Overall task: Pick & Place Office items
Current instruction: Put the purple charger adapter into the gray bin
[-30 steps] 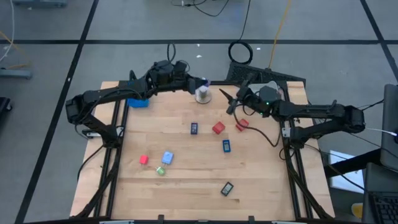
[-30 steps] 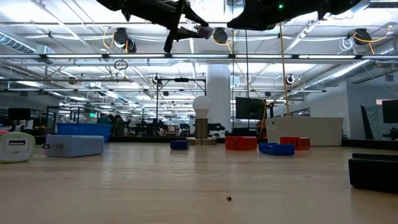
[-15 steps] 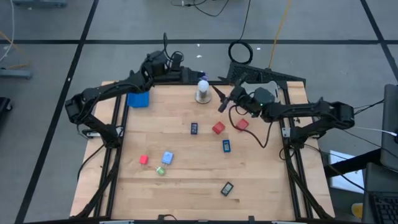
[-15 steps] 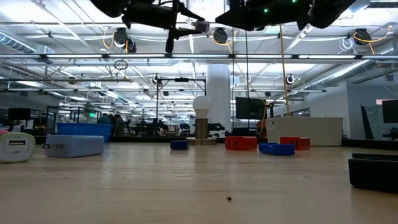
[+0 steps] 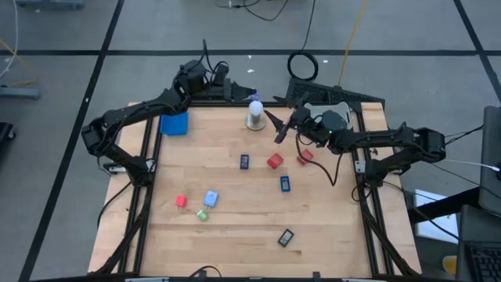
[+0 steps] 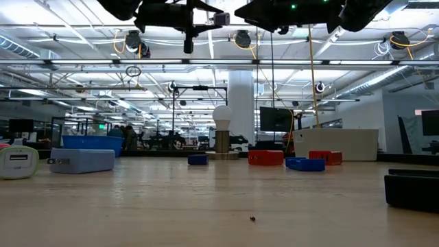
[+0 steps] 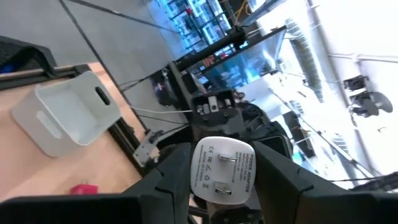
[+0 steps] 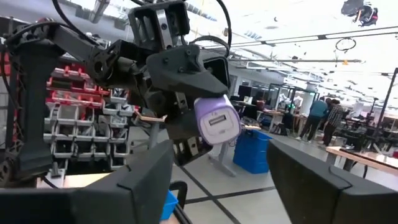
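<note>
High view: two dark arms raised over the far table edge.
Left gripper (image 7: 214,186): pinching a white plastic two-pin plug adapter (image 7: 222,169).
Right gripper (image 8: 217,171): fingers spread, empty.
Office items: small red block (image 5: 274,161) and others scattered mid-table.

Take the white ball on its base (image 5: 255,114) as your marker. Both grippers crowd the air around it: left gripper (image 5: 237,92) just behind, right gripper (image 5: 275,124) beside it. Nearer you from the ball, scattered small pieces dot the board; wide bare wood (image 5: 235,243) lies beyond them.
</note>
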{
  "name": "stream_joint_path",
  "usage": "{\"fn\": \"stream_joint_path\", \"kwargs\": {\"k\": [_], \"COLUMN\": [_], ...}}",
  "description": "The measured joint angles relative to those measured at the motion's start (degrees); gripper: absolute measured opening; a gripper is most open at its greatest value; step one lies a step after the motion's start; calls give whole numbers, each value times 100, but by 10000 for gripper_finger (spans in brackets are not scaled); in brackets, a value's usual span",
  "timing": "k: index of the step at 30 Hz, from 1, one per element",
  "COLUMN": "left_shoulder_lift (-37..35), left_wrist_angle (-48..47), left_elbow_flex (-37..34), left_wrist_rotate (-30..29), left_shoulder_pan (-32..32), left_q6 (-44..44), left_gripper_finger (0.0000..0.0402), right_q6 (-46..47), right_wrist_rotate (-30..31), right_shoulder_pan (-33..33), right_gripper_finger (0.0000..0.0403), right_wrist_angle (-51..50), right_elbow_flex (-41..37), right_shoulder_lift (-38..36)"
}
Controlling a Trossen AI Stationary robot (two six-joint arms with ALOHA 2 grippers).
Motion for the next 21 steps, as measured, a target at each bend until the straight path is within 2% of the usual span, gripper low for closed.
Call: {"fn": "stream_joint_path", "kwargs": {"k": [8,21], "left_shoulder_lift": [156,656], "left_wrist_angle": [82,947], "left_elbow_flex": [-2,-3], "left_wrist_rotate": [157,517], "left_shoulder_pan": [-37,-131], "left_q6": [-509,-1471], "left_gripper_finger": [137,137], "right_q6": [180,286], "right_wrist_rotate": [4,11], "right_shoulder_pan": [2,190], "right_gripper_finger": [307,310], "right_wrist_angle": [68,96], "right_elbow_flex": [0,0], "right_shoulder_lift": [0,71]}}
